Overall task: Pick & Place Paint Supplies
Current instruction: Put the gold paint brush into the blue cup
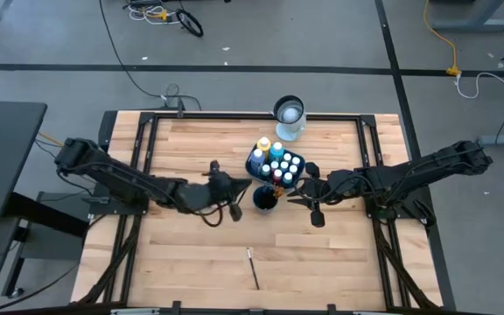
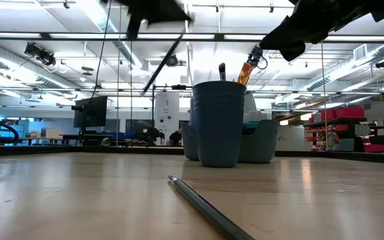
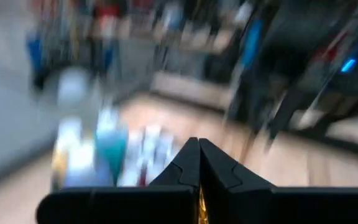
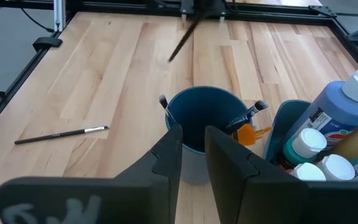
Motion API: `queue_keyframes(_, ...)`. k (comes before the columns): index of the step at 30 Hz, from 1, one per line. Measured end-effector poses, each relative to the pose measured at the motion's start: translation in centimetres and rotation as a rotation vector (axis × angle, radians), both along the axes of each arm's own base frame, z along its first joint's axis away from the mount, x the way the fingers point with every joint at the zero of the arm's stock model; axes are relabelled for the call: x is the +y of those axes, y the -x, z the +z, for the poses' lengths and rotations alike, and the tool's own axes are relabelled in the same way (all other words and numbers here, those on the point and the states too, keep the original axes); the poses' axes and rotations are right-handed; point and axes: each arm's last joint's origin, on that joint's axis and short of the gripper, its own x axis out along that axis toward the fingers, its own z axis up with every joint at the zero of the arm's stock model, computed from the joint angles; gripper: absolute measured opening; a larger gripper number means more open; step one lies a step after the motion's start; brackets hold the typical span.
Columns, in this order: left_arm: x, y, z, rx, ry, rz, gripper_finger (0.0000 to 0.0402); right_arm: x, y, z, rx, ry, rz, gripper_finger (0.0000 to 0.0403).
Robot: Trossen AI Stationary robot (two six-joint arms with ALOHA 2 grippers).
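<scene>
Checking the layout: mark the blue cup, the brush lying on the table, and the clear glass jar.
blue cup [image 4: 194,127], right wrist view, inside wall.
brush on the table [image 4: 61,135], right wrist view, mid-handle.
clear glass jar [image 1: 290,114], high view, its mouth.

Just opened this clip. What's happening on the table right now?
The left gripper holds a thin brush in the air beside the blue cup, its fingers closed on it. The right gripper hovers just on the other side of the cup, fingers slightly apart and empty. The cup already holds a couple of brushes. Behind it a tray holds paint bottles. One more brush lies loose on the table.
</scene>
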Motion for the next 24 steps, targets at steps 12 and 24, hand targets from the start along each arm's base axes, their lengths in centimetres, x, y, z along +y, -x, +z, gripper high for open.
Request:
queue_keyframes(12,0.6,-2.3,2.3,-0.331,-0.327,-0.191,0.0002,0.0,0.0,0.0,-0.001,0.0,0.0,0.0072)
queue_keyframes(24,1.7,-5.2,-3.5,-0.157,-0.27,-0.095,0.0012,0.0,0.0,0.0,0.0,0.0,0.0,0.0072)
